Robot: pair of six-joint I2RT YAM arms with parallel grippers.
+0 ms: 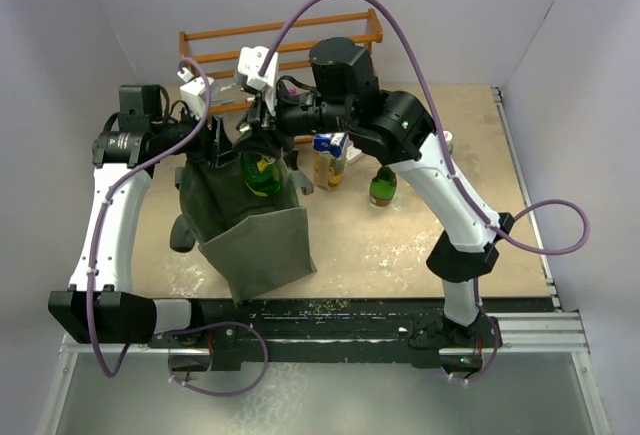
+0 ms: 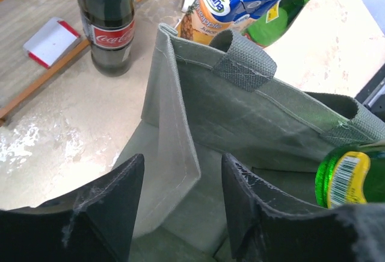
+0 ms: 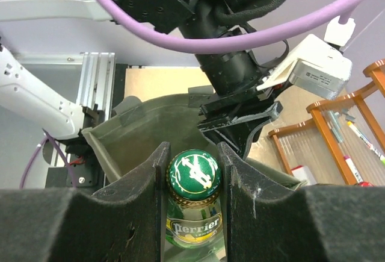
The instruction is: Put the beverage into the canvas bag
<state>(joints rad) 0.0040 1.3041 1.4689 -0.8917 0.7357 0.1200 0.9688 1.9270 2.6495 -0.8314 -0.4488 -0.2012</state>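
- Right gripper [image 3: 194, 155] pinches the Perrier bottle [image 3: 192, 229] by its neck, within the mouth of the canvas bag [image 3: 150, 114].
- Left gripper [image 2: 183, 167] spread astride the bag rim, gripping nothing.
- Risk: unsupported cloth may sag; the bottle could snag or topple the bag.

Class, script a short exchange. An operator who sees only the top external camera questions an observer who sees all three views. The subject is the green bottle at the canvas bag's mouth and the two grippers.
Operator: From above, the arm hides the grip. Where does the right gripper hold the green bottle?
Observer: The right wrist view shows the right gripper shut on the top of the green bottle, with a finger on either side of its cap.
Operator: Is the left gripper pinching the canvas bag?
Observer: No. The left wrist view shows the left gripper open, its jaws apart, with an upright edge of the canvas bag between them.
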